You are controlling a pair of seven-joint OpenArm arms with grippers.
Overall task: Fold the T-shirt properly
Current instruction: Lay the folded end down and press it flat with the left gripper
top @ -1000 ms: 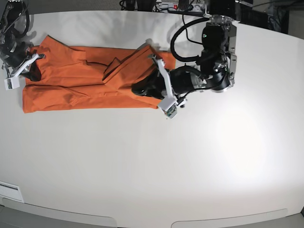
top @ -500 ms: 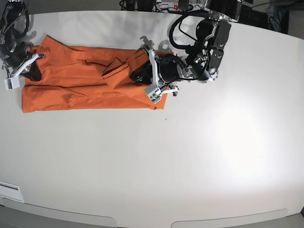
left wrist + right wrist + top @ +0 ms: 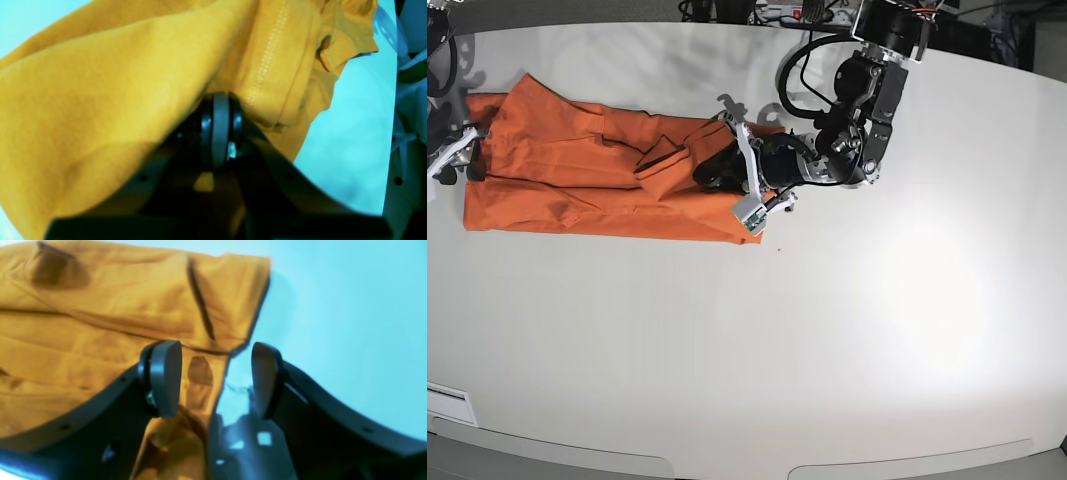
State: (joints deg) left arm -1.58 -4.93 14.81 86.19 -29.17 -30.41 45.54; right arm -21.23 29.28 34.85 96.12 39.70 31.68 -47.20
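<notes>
The T-shirt point(image 3: 597, 180) is lying across the upper left of the worktop point(image 3: 757, 350), already folded into a long strip, w/ its right end lifted and carried back over the strip by the left tool point(image 3: 717, 170). In the left wrist view the pads are together, clamped on a fold of the fabric, so that corner is def held. The right tool point(image 3: 217, 380) is at the far left end of the shirt, jaws apart w/ nothing between them; the shirt's edge lies right under it, by one pad. Handling-wise imo this is thin floppy cotton: light, no stiffness, it'll drape and crease wherever it's dropped, and layers may slide on each other bc the worktop looks smooth. Best spots to grip are prob the hemmed corners/stitched seams, since the doubled fabric gives the pads more to bite. Room is no issue: whole front and right side of the worktop is bare, nothing to bump. Only edges to mind are the worktop's back rim just behind the shirt, w/ cables beyond it, and the left end of the shirt, which sits close to the worktop's left side.
</notes>
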